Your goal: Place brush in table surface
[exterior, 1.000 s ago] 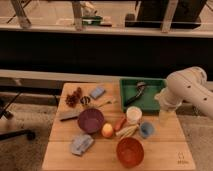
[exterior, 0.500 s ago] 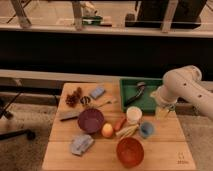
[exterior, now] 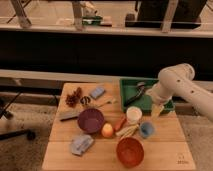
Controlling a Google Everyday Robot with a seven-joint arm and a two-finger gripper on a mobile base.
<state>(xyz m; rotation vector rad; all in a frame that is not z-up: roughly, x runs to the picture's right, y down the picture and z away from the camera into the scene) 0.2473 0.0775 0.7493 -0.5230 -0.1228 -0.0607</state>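
The brush (exterior: 135, 95) lies in the green tray (exterior: 131, 81) at the back right of the table surface (exterior: 165, 150). Its thin black handle points down and to the left. Its round grey head is up near the middle of the tray. It is not on the wood yet.

The big white arm (exterior: 176, 84) comes in from the right. A second ago it was further to the right. Now it has moved a bit to the left, closer to the tray. The gripper (exterior: 156, 108) hangs down from the arm, over the right side of the tray, near its front edge. Its fingers are spread apart and nothing is in them. It is just to the right of the brush and I cannot tell if it touches anything.

Nothing else has moved. The brush is in the same spot in the tray as before. The white cup (exterior: 133, 115) stands just in front of the tray. A little blue cup (exterior: 146, 130) is beside it. A purple bowl (exterior: 90, 120) sits in the middle of the table. An orange bowl (exterior: 130, 151) is near the front edge. A small yellow fruit (exterior: 107, 130) lies between the two bowls. A flat dark grey bar (exterior: 69, 116) lies on the left side, next to the purple bowl. A pale thin utensil (exterior: 102, 104) lies behind that bowl.
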